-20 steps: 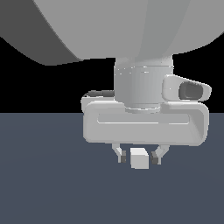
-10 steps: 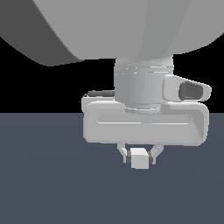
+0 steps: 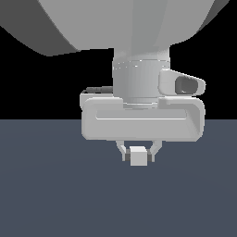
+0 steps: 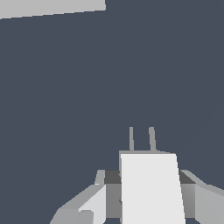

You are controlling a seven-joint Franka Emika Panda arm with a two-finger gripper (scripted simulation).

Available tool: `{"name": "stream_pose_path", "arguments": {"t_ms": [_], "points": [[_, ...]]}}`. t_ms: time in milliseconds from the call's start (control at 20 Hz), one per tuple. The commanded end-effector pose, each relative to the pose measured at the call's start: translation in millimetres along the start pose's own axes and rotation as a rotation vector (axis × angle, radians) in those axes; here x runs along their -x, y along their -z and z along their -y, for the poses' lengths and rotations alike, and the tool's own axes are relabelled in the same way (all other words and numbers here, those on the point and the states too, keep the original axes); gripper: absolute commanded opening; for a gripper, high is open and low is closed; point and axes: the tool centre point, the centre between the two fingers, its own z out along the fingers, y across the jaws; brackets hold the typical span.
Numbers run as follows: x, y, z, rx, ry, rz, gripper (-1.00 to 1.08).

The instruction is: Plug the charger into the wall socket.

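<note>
Jaws of your pale grey gripper (image 3: 137, 154) pinch the small white cube-like charger (image 3: 138, 156) at frame centre; two thin prongs (image 4: 141, 138) protrude.

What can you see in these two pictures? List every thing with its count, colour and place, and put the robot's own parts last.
charger: one, pale grey-white block, between the gripper's fingers; two thin prongs stick out of its front in the wrist view.
pale grey slab: one, at the wrist picture's edge, cut off; what it is cannot be told.
floor: one, dark blue-grey, beneath everything.
gripper: one, light grey, shut on the charger.
arm: one, grey, above the gripper.
</note>
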Motion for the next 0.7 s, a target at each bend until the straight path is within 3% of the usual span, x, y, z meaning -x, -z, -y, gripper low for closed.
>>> {"name": "stream_pose_path", "arguments": {"t_ms": [0, 650], "points": [[-9.0, 9.3, 10.1, -0.005, 0.017, -0.001, -1.0], [-53.8, 56.3, 62.7, -0.028, 0.106, -0.001, -1.0]]}}
